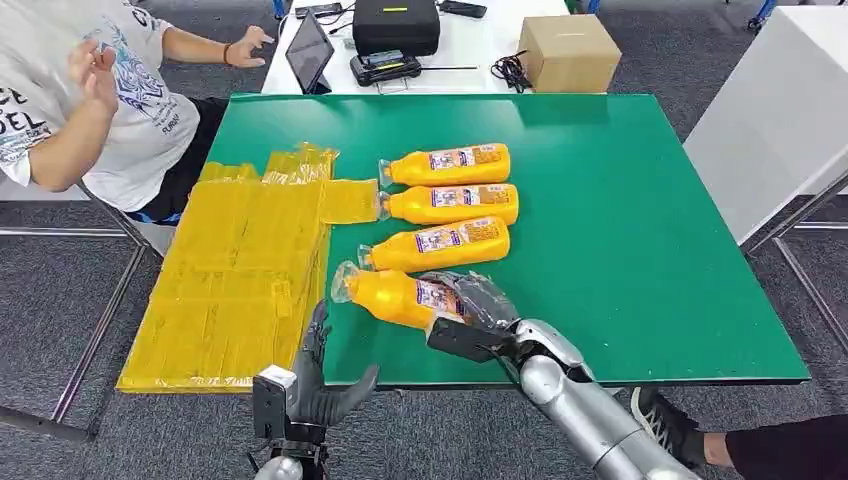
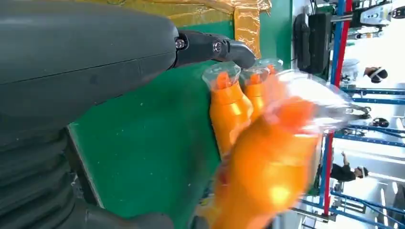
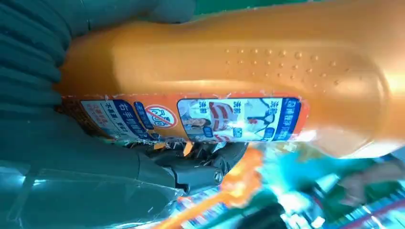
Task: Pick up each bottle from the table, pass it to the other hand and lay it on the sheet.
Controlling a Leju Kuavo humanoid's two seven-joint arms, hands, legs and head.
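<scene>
Right hand [image 1: 470,312] grips nearest bottle [image 1: 392,296] — left hand [image 1: 318,385] open-fingered.

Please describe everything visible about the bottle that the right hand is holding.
The held bottle is orange plastic with a clear cap and a blue, white and red printed label. It lies on its side, nearest the robot of four like bottles, cap pointing toward the yellow sheet. The right hand grips its base end; small raised dots mark its body.

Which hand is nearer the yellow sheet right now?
Left. The left hand hovers open at the table's near edge, right beside the yellow sheet. The right hand grips an orange bottle farther from the sheet, over the green table.
</scene>
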